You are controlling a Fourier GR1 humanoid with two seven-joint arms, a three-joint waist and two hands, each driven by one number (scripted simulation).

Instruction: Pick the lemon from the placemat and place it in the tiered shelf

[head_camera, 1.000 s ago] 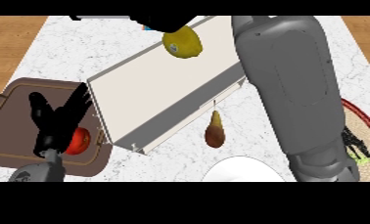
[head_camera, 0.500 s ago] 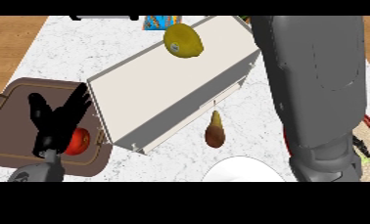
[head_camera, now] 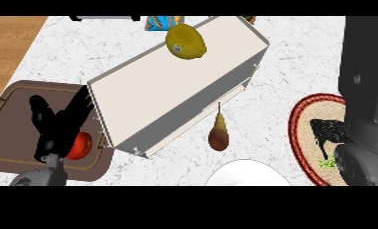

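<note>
Nearest the viewer, in front of the shelf's near end, the rim of a white plate (head_camera: pixel 244 173) shows at the lower edge of the counter (head_camera: pixel 88 53). To the left of the shelf's near end lies a brown board (head_camera: pixel 18 123). The left hand (head_camera: pixel 53 133) rests over it with fingers straight, spread and pointing up, holding nothing. A red round fruit (head_camera: pixel 83 144) sits on the board just beside that hand, on the side toward the shelf. A brown pear (head_camera: pixel 218 137) lies on the counter just right of the shelf's near half, stem pointing away from the viewer, close to the shelf but apart from it. Further right of the shelf lies the round woven placemat (head_camera: pixel 299 133) with a red rim; a dark patch and a small green speck show on it, nature undetermined. The right forearm (head_camera: pixel 362 88) rises along the right edge beyond the placemat, well apart from the shelf. The right hand itself is out of sight, so its state cannot be told. The white tiered shelf (head_camera: pixel 170 93) runs diagonally across the centre, near-left to far-right. The lemon (head_camera: pixel 186 42) sits on the shelf's top board toward the far end, well apart from the left hand. A blue box (head_camera: pixel 164 22) shows just behind the shelf's far end.
</note>
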